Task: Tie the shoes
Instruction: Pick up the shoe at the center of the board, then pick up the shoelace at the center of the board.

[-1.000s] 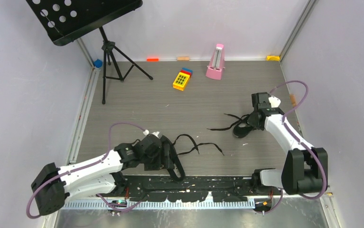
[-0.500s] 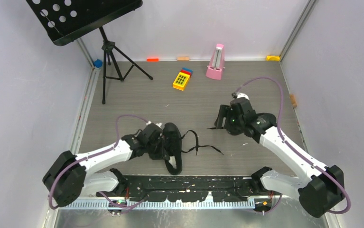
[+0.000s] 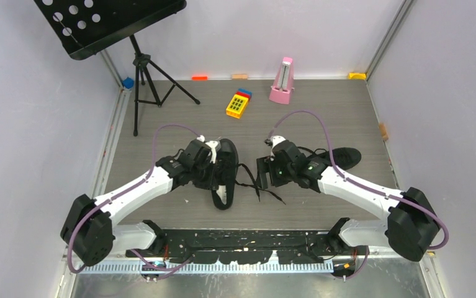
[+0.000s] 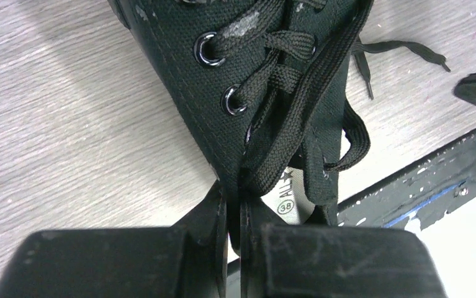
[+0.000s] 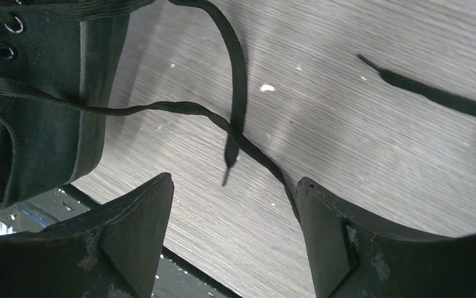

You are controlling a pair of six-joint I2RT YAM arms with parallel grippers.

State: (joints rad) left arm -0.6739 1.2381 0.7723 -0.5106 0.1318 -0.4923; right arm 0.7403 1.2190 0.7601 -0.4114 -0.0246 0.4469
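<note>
Moved: your left arm has carried the left shoe (image 3: 225, 169) away from the near edge toward mid-tabletop; your right arm has let go of the right shoe (image 3: 342, 158) and swung in to the centre.
Left pincer (image 4: 234, 214): was apart, now closed tight, no gap between the jaws.
Left pincer's hold: it clamps the left shoe at the eyelet edge of its opening, with laces (image 4: 297, 105) bunched into the same pinch.
Left shoe: held just above the tabletop (image 3: 179, 133), lengthwise toward the far wall, just beside your left wrist.
Right pincer (image 5: 235, 183): was closed, now spread wide and holding nothing.
Right pincer's reach: it hovers low over the tabletop just right of the left shoe; a loose lace (image 5: 238, 68) from that shoe runs across the gap, its tip between the fingers (image 5: 139, 217).
Contact: the lace passes close against the right-hand finger; you cannot tell whether it touches.
Right shoe: lies on the tabletop behind your right forearm, apart from the pincer, laces trailing toward the centre.
Far side: stand (image 3: 142, 68), yellow toy (image 3: 238, 103) and pink metronome (image 3: 282, 81), well apart from both shoes.
</note>
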